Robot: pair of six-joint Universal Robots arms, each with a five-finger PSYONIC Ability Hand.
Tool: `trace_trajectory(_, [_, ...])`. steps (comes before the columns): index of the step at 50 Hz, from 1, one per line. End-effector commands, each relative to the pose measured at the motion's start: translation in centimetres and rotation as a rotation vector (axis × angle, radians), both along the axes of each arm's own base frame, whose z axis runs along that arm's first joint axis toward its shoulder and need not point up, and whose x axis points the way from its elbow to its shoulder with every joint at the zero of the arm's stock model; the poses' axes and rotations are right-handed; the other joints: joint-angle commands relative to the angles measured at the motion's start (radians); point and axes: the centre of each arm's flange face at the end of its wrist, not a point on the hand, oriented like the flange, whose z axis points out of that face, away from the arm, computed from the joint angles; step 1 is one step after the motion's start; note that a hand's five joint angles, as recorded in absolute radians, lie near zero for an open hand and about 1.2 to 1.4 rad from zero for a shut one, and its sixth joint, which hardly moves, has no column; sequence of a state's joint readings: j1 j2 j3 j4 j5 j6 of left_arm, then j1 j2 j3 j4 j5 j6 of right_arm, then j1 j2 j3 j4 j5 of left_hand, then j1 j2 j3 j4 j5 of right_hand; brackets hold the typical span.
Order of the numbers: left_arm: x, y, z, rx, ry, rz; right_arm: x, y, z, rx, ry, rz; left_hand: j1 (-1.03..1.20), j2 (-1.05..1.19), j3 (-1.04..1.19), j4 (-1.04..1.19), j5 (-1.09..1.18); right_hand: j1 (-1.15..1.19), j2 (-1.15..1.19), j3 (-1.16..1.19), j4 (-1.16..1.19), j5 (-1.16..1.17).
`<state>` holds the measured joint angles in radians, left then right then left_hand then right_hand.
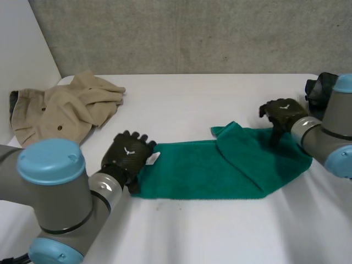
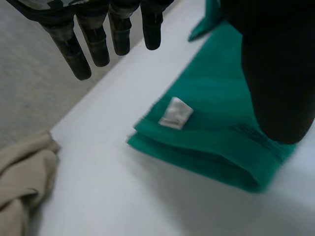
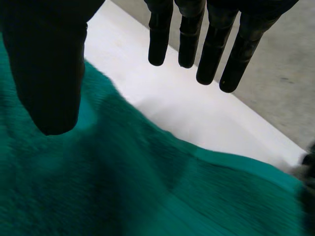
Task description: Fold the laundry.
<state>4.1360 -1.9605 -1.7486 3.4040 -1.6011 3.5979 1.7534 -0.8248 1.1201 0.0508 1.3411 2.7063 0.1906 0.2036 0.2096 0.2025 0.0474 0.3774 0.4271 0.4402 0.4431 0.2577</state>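
On the white table [image 1: 220,104]: you have two cloth items well apart, one toward the far left and one from the middle to the right.
Green towel [image 1: 198,170]: it lies flat as a long strip in the near middle of the table. The left end shows doubled layers. On the right part a flap is turned over, with a corner pointing to the far side.
Beige garment [image 1: 66,110]: it is bunched in a loose heap at the far left, clear of the towel.
Left hand [image 1: 127,157]: you will find it at the towel's left end. Its fingers [image 2: 96,44] are straight and spread over bare table beyond the towel's edge, and its thumb [image 2: 278,88] is over the towel's corner. Nothing is clamped.
Right hand [image 1: 283,114]: it is at the towel's far right edge. The fingers [image 3: 214,49] are straight and apart over bare table, the thumb [image 3: 49,73] is above the green cloth, and it grips nothing.
White label [image 2: 175,113]: it is sewn on the towel's top layer near the left end, just beside the left hand.
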Motion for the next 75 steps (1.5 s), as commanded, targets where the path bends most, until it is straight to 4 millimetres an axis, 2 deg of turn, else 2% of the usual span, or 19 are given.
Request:
trace_trajectory(1, [-0.8,0.4,-2.4,0.053,-0.048,-0.029,2.8,2.0,-0.6,0.054,-0.006,0.170,0.198,0.185,0.179,0.186,0.167,-0.010,-0.060,-0.073,-0.076,-0.065])
trace_trajectory(4, [-0.9,0.3,-2.8,0.061,-0.053,-0.030,3.5,2.6,-0.5,0.065,-0.019,0.247,0.331,0.318,0.312,0.319,0.299,-0.054,-0.104,-0.117,-0.120,-0.109])
trace_trajectory(9, [-1.2,-0.1,-2.9,0.053,-0.051,-0.029,4.4,3.2,-0.9,0.062,-0.009,0.312,0.950,0.937,0.931,0.938,0.918,-0.040,-0.090,-0.103,-0.106,-0.095])
trace_trajectory(12, [-1.5,-0.5,-2.4,0.036,-0.044,-0.027,4.6,3.3,-1.1,0.057,0.003,0.322,1.188,1.175,1.169,1.176,1.156,0.205,0.155,0.142,0.139,0.150])
trace_trajectory(14, [-1.6,-0.8,-2.0,0.024,-0.035,-0.023,4.6,3.3,-1.0,0.053,0.005,0.323,1.180,1.167,1.161,1.168,1.148,0.510,0.461,0.447,0.445,0.455])
trace_trajectory(15, [-1.7,-1.1,-1.7,0.014,-0.028,-0.021,4.6,3.3,-0.7,0.048,0.009,0.323,1.159,1.146,1.140,1.147,1.128,0.826,0.776,0.763,0.760,0.771])
trace_trajectory(16, [-1.9,-1.6,-0.9,-0.012,-0.008,-0.016,4.6,3.4,-0.6,0.046,0.010,0.324,0.985,0.972,0.966,0.973,0.953,0.974,0.925,0.912,0.909,0.920])
trace_trajectory(20, [-2.5,-3.4,1.1,-0.074,0.043,-0.001,4.4,4.0,0.6,0.026,0.025,0.329,0.197,0.184,0.178,0.185,0.166,1.019,0.969,0.956,0.953,0.964])
trace_trajectory(24, [-2.8,-5.8,3.2,-0.141,0.087,0.021,3.8,5.7,3.2,-0.026,0.058,0.347,0.135,0.122,0.116,0.123,0.103,1.019,0.969,0.956,0.953,0.964])
trace_trajectory(32, [-3.7,-8.9,4.3,-0.191,0.139,-0.015,2.9,9.4,7.7,-0.120,0.082,0.363,0.134,0.121,0.115,0.123,0.103,1.019,0.969,0.956,0.953,0.964])
trace_trajectory(45, [-7.5,-7.7,-0.5,0.107,0.375,-0.215,1.6,14.9,18.5,-0.372,-0.052,0.329,0.137,0.124,0.118,0.125,0.106,1.019,0.969,0.956,0.953,0.964])
trace_trajectory(56, [-8.8,-7.5,-2.3,0.149,0.379,-0.238,0.8,17.8,23.3,-0.491,-0.127,0.336,0.164,0.151,0.145,0.152,0.132,1.019,0.969,0.956,0.953,0.964])
trace_trajectory(57, [-8.9,-7.5,-2.4,0.153,0.377,-0.241,0.7,18.0,23.7,-0.508,-0.128,0.333,0.196,0.183,0.177,0.184,0.164,1.019,0.969,0.956,0.953,0.964])
trace_trajectory(59, [-9.2,-7.3,-2.7,0.161,0.371,-0.245,0.6,18.3,24.1,-0.512,-0.129,0.328,0.550,0.537,0.531,0.538,0.518,1.019,0.969,0.956,0.953,0.964])
trace_trajectory(60, [-9.2,-7.5,-2.5,0.153,0.372,-0.233,0.5,18.4,24.1,-0.508,-0.129,0.328,0.880,0.867,0.861,0.868,0.848,1.019,0.969,0.956,0.953,0.964])
trace_trajectory(63, [-8.7,-8.1,-2.1,0.132,0.369,-0.195,0.0,17.7,22.8,-0.433,-0.111,0.311,1.205,1.192,1.186,1.193,1.174,1.019,0.969,0.956,0.953,0.964])
trace_trajectory(66, [-7.9,-8.7,-1.1,0.083,0.354,-0.113,-1.0,15.5,20.5,-0.329,-0.078,0.251,1.206,1.193,1.187,1.194,1.174,1.019,0.969,0.956,0.953,0.964])
trace_trajectory(71, [-5.8,-10.0,1.6,-0.051,0.282,-0.027,-1.2,10.9,13.1,-0.081,0.070,0.228,1.206,1.193,1.187,1.194,1.174,1.019,0.969,0.956,0.953,0.964])
trace_trajectory(75, [-3.9,-11.7,2.7,-0.151,0.181,-0.001,-1.1,7.4,10.9,-0.070,0.132,0.172,1.206,1.193,1.187,1.194,1.174,1.019,0.969,0.956,0.953,0.964])
